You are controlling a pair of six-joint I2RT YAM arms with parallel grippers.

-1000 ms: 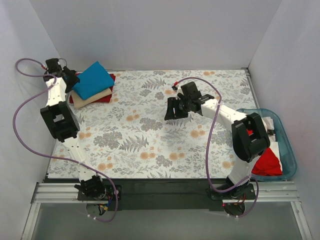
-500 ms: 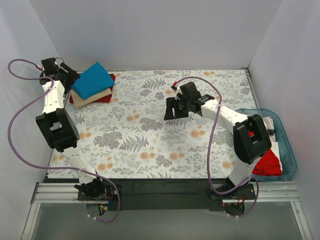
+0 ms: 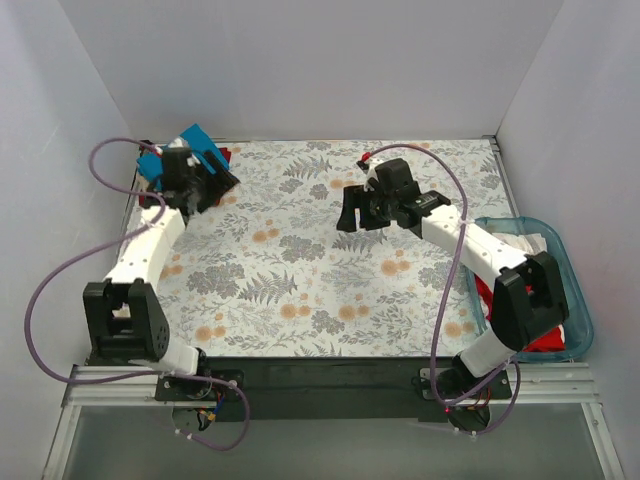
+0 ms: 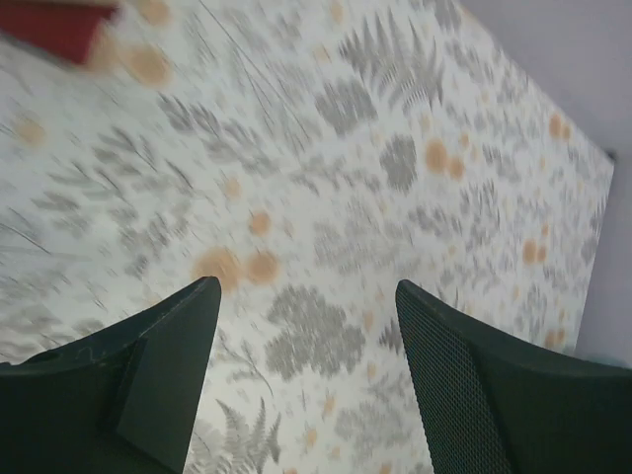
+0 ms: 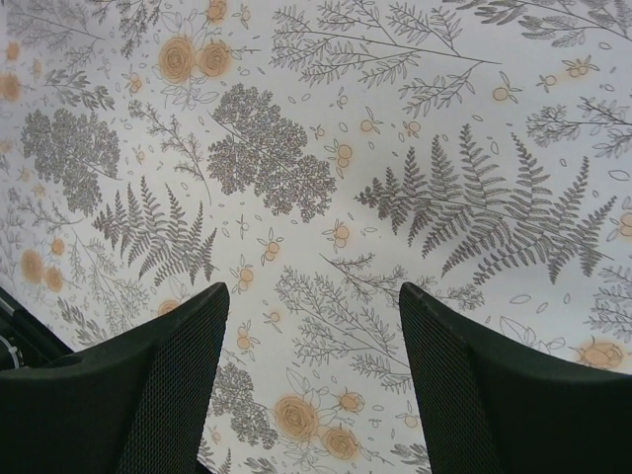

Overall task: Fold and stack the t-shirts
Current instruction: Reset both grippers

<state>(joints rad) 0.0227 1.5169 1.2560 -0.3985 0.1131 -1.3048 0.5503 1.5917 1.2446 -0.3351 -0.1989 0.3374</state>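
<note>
A stack of folded t-shirts lies at the far left corner, with the teal-blue t-shirt (image 3: pixel 203 143) on top and a red t-shirt (image 3: pixel 223 156) showing at its right edge. The tan t-shirt is hidden by my left arm. My left gripper (image 3: pixel 218 188) is open and empty just right of the stack. Its wrist view shows blurred floral cloth between the jaws (image 4: pixel 306 286) and a red t-shirt corner (image 4: pixel 49 18) at the top left. My right gripper (image 3: pixel 352 218) is open and empty above the middle of the table, over bare cloth (image 5: pixel 314 288). Another red t-shirt (image 3: pixel 545 338) lies in the tub.
The floral table cloth (image 3: pixel 300 290) covers the table. A clear blue-tinted tub (image 3: pixel 581 310) stands at the right edge, behind my right arm's elbow, with white items inside. White walls enclose the back and both sides.
My left arm has swung from the far left wall over the stack toward the table, now covering part of it. My right arm has shifted slightly right and its elbow has moved over the tub.
</note>
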